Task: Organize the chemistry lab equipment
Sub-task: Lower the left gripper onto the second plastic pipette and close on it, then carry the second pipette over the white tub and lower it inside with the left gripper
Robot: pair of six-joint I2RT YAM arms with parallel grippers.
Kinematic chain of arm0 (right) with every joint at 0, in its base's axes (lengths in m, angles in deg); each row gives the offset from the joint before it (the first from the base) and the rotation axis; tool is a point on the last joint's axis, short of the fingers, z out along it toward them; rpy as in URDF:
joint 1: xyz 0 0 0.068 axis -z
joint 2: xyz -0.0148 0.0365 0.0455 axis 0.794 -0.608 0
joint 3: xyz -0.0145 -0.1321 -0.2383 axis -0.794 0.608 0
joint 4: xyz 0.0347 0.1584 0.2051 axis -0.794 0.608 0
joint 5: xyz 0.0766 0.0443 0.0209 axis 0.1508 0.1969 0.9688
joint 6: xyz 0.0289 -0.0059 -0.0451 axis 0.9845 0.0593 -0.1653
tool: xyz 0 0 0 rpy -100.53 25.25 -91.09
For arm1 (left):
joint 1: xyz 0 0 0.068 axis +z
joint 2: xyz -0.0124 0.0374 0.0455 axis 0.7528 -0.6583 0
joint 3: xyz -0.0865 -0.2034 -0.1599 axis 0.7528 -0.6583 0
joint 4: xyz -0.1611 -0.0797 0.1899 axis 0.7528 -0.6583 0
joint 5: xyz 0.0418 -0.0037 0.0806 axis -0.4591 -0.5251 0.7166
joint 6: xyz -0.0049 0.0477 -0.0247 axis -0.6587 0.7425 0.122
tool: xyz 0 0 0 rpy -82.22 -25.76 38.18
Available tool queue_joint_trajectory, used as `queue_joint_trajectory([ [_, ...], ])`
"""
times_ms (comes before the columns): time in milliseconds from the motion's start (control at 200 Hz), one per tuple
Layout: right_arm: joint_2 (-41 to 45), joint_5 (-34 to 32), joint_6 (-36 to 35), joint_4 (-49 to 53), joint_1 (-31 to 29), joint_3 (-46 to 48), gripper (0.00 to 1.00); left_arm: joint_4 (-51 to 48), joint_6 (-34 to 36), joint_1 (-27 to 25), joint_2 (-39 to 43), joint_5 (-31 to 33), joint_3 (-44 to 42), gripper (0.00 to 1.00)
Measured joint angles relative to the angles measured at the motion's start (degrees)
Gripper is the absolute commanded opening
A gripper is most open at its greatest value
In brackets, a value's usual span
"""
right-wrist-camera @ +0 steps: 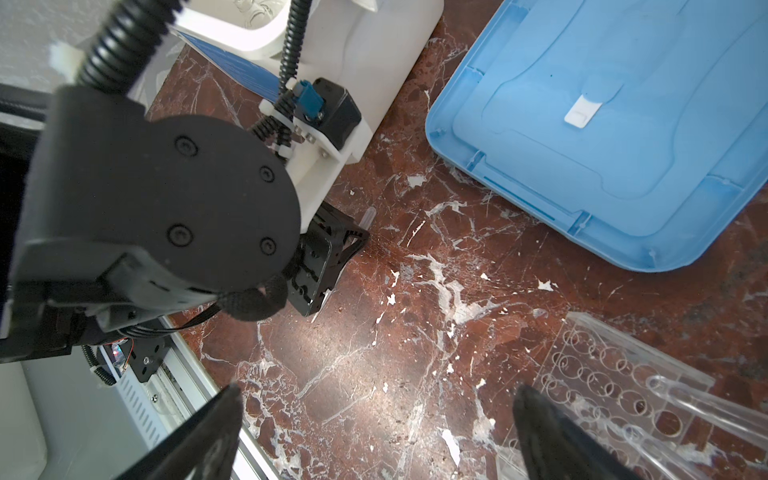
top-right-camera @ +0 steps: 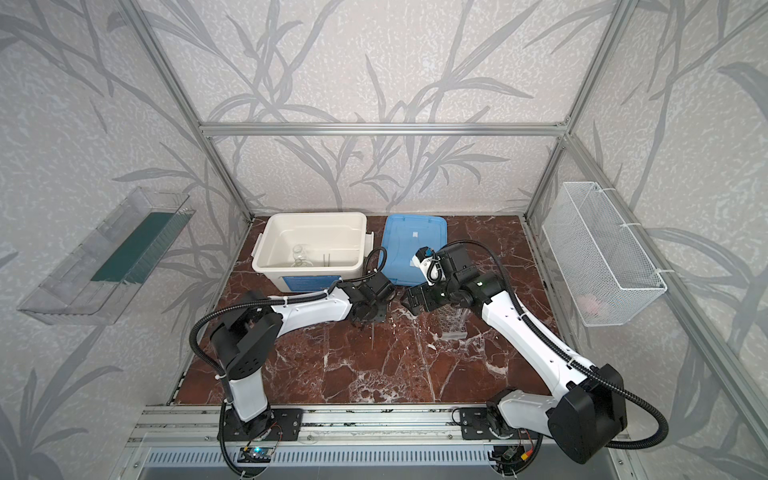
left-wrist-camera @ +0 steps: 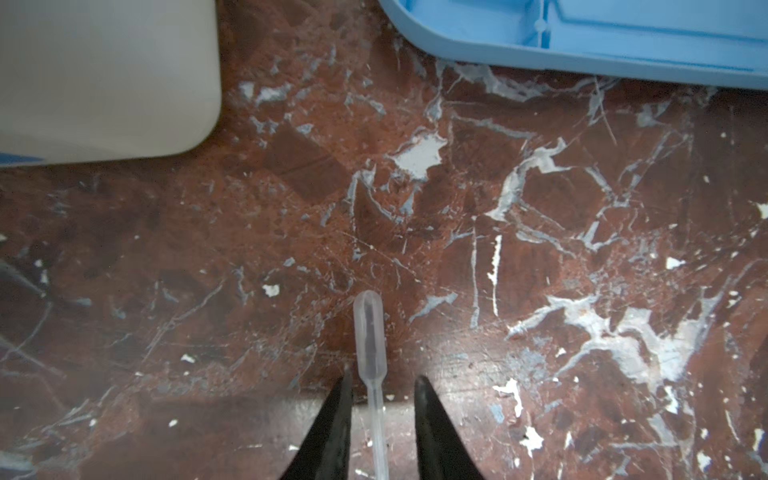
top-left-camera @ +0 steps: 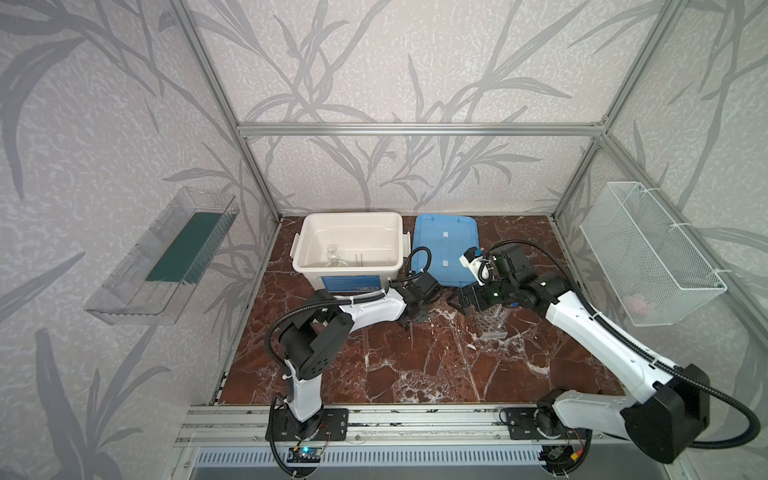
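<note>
Clear pipette, thin with a soft bulb at one end, lies flat on the red-brown marbled table, in the open space in front of the white tub and the flat blue lid. In both top views it shows only as a pale sliver poking out from under the left arm's wrist.

The left hand is lowered over the pipette with a black finger on each side of the narrow stem, just below the bulb. One finger stands right beside the stem; whether it touches cannot be told. The other finger is clearly apart from it. The hand is therefore not clenched on the pipette: it straddles it, jaws parted.

To the right, the clear many-holed rack lies on the table, with a clear tube lying slanted across its top. The right hand hangs above the table beside the rack, released and spread wide, nothing between its fingers.

Further back, the white tub holds two small glass vessels near its middle and a couple of thin rods beside them. The blue lid lies flat on the table, just to the right of the tub.
</note>
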Motion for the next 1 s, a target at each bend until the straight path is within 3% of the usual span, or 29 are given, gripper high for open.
queue_joint_trajectory([
  [385, 0.0, 0.1, 0.0, -0.2, 0.0, 0.1, 0.99, 1.4, 0.0, 1.5, -1.5, -1.3, 0.3, 0.26],
  [575, 0.1, 0.2, 0.0, -0.3, 0.0, 0.1, 0.99, 1.5, -0.1, 1.5, -2.8, -1.2, 0.3, 0.19],
  [865, 1.1, 0.2, 0.5, -0.5, 0.0, 0.4, 0.99, 1.8, -1.0, 1.7, -2.8, -1.3, 0.3, 0.0],
  [1000, 1.3, 0.2, 0.8, -0.8, 0.0, 0.4, 0.99, 1.6, -1.0, 1.7, -2.3, -2.3, 0.3, 0.0],
])
